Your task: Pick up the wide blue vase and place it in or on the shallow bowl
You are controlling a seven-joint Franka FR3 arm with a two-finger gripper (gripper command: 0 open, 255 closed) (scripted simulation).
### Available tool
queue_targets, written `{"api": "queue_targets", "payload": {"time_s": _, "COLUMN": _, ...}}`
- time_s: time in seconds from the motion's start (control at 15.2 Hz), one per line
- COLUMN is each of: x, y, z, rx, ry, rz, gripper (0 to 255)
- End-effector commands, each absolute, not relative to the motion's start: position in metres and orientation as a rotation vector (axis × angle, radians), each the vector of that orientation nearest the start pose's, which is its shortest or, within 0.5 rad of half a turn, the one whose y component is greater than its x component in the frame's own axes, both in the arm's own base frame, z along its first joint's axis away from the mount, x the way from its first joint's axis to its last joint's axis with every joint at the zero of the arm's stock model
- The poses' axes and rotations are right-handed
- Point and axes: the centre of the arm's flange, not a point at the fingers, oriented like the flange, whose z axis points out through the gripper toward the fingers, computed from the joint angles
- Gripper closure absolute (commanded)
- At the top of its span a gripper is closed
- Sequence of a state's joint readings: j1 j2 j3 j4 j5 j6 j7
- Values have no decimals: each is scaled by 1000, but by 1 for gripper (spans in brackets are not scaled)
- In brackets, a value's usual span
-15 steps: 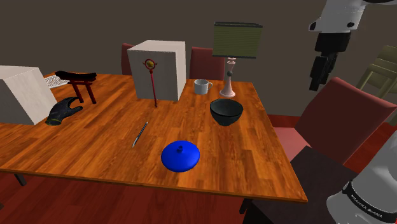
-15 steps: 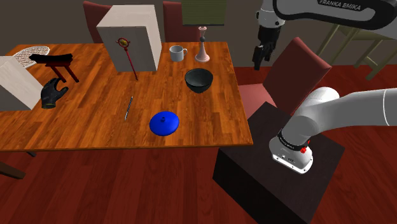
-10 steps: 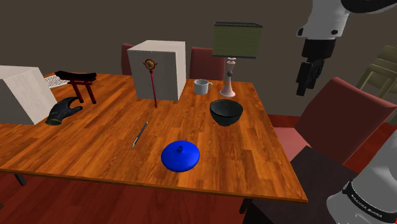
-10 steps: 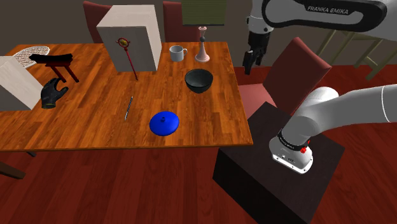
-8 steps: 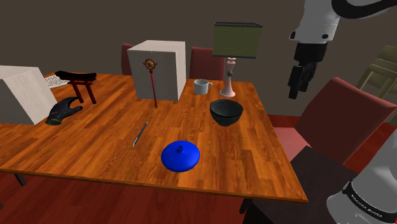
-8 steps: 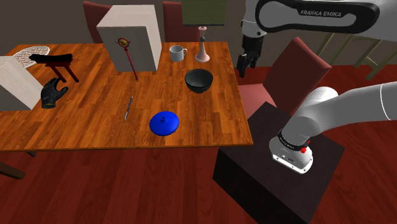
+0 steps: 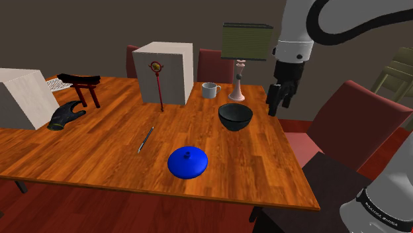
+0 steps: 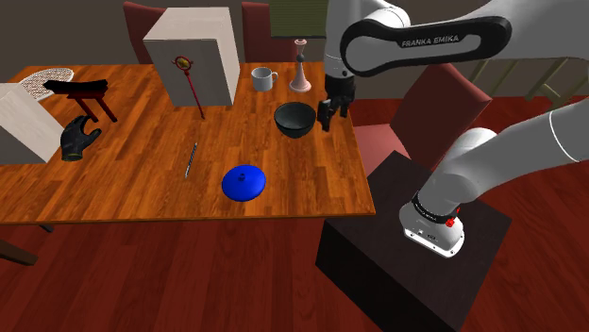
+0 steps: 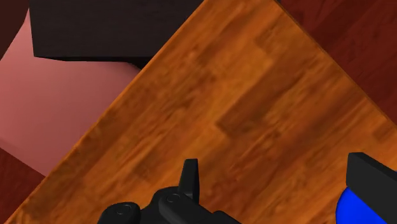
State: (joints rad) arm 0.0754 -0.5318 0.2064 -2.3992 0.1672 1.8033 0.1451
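1. We're in a dim room, looking down on a wooden table with red chairs pulled up around it.
2. The blue vase, low and wide with a small knob on top, sits on the table near its front edge in the shoulder view. Nothing is touching it.
3. In the second exterior view the vase lies below and to the left of the dark bowl, well apart from it.
4. The bowl stands upright, with a white mug and a green-shaded lamp behind it.
5. Now the gripper: it hangs fingers-down just beside the bowl, on the shoulder view's right, near the table's edge.
6. From the second exterior view we see the gripper close to the bowl's rim, and we can't tell whether they touch.
7. Through the wrist view the gripper has its two black fingers spread wide with bare wood between them, holding nothing.
8. A sliver of blue shows behind the far finger.
9. Farther off, a thin pen lies flat on the wood, and a tall white box stands behind it.
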Motion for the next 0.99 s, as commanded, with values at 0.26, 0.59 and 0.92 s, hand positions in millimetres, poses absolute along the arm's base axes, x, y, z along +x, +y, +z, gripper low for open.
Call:
{"api": "queue_targets", "payload": {"time_s": 0.26, "x": 400, "y": 186, "z": 464, "rx": -3090, "ry": -90, "rz": 89, "gripper": 0}}
{"api": "queue_targets", "payload": {"time_s": 0.59, "x": 431, "y": 237, "z": 438, "rx": -3087, "ry": -88, "rz": 60, "gripper": 0}}
{"api": "queue_targets", "payload": {"time_s": 0.92, "x": 462, "y": 287, "z": 414, "rx": -3083, "ry": -86, "rz": 32, "gripper": 0}}
